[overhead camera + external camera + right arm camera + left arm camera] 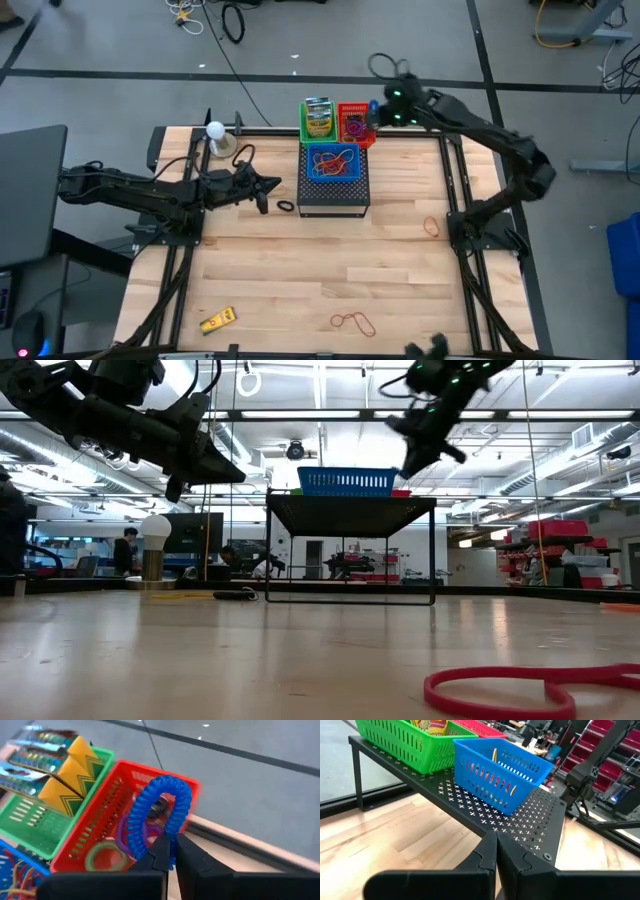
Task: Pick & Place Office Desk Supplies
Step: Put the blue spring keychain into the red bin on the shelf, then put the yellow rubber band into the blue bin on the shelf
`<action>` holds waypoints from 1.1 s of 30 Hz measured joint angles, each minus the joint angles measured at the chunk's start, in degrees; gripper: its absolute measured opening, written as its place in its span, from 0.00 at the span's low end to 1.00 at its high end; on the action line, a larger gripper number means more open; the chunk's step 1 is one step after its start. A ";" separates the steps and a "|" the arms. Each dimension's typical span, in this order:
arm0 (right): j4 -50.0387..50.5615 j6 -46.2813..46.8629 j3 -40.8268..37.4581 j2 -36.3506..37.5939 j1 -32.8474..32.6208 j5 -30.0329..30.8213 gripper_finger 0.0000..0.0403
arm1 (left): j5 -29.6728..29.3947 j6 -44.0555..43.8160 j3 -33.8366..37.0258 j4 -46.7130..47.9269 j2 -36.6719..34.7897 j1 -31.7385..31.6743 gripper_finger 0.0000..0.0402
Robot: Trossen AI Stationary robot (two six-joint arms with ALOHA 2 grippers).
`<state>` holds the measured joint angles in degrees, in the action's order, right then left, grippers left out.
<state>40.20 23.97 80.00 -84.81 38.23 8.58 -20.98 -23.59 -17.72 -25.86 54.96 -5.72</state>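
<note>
No readable text is showing in any view. The boxes (pixel 47 757) in the green basket (pixel 35 827), at the upper left of the right wrist view, are carrying print too blurred to make out. The yellow item (pixel 217 320), at the lower left of the high view, is bearing markings too small to read.

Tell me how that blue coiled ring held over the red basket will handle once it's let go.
The blue coiled ring, pinched in the right end effector above the red basket, looks springy: it keeps a round loop from one pinch point. It seems light for its size. Being round, it may bounce or roll a little among the rings already there.
</note>
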 joint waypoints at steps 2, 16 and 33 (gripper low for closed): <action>0.05 -1.12 2.74 -3.79 -0.67 -0.17 0.04 | -0.01 0.00 0.00 -0.03 0.00 0.00 0.02; 0.10 -2.64 6.26 -11.93 -3.28 -2.38 0.28 | -0.01 -1.11 0.00 -0.06 -0.02 0.00 0.02; 1.03 -14.39 -3.45 10.45 -14.85 -1.93 0.11 | 0.10 -1.76 0.00 0.31 -0.04 0.02 0.02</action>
<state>41.24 9.58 76.55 -74.36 23.38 6.64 -20.88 -25.36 -17.72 -25.55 54.92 -5.69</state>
